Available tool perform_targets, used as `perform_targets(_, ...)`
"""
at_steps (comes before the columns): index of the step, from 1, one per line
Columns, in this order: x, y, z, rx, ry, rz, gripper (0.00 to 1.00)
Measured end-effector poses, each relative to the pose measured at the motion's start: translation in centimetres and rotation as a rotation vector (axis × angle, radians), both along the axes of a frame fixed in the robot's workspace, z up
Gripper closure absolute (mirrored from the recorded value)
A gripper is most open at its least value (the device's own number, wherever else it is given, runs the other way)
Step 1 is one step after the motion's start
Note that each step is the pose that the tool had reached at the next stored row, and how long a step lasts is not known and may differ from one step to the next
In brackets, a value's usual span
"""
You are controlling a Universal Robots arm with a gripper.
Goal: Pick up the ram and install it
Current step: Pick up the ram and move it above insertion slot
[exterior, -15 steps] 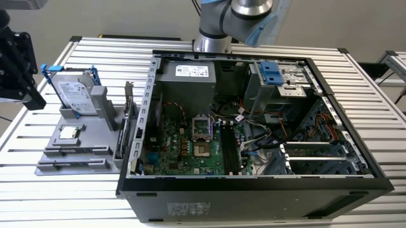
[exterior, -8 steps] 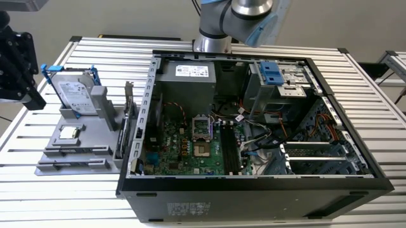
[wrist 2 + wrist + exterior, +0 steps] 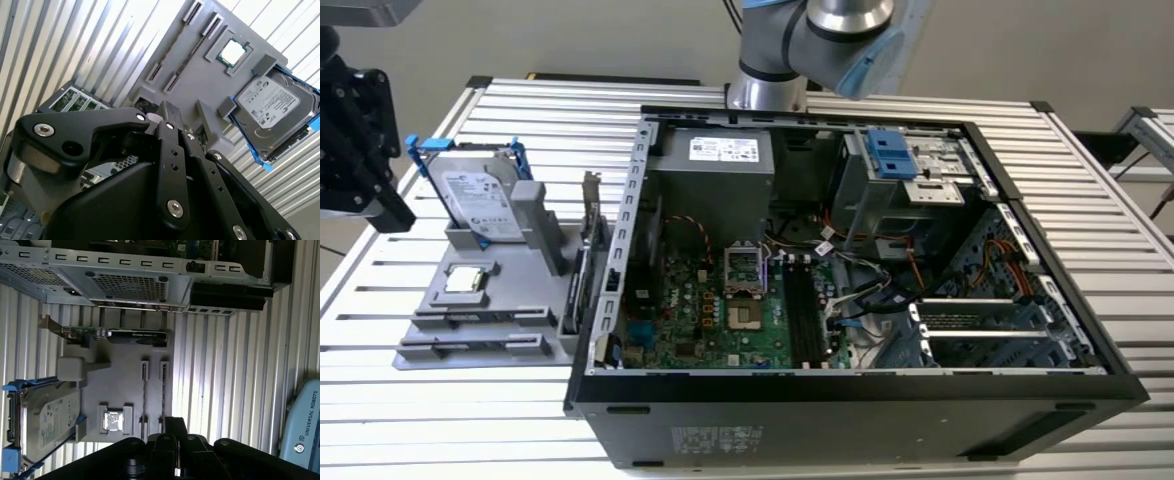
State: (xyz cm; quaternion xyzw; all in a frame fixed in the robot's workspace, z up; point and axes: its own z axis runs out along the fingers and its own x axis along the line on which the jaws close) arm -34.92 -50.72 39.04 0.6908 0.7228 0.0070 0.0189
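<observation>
First wrist view: the tool (image 3: 175, 423) hangs above the grey fixture (image 3: 125, 385) on the desk (image 3: 225, 390), jaws drawn narrow with nothing between them. The ram (image 3: 163, 395) stands on edge in the fixture, below the tool and a little ahead of it, not touched, with a small clip at each end. A second stick (image 3: 144, 395) lies parallel, just beside the ram on the side away from the tool. Beyond that stick sit the CPU (image 3: 113, 421) and the drive (image 3: 47, 427). Farther ahead of the tool are the card (image 3: 130, 335) and then the open case (image 3: 140, 285).

What could go wrong, as I judge it:
- With jaws this narrow, a descent would land on the ram's top edge instead of straddling it, and could chip it.
- The tool seems to sit over the near end clip, not the ram's middle. It could strike the clip, or an end grip could let the thin board pivot and jam.
- The two sticks stand close, so a wide opening may catch or knock the second stick.
- In the case, the slots (image 3: 803, 310) have loose cables (image 3: 861, 290) just beside them. A tilted ram could snag these or seat only partly, and pressing it then would strain the board
</observation>
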Motion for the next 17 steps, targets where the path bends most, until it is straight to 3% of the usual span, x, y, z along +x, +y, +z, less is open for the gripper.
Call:
perform_targets(6, -0.01, 0.0, -0.3, -0.0021, 0.0223, -0.004, 1.0)
perform_targets(17, -0.27, 0.0, -1.34, -0.0045, 0.0252, -0.009, 1.0)
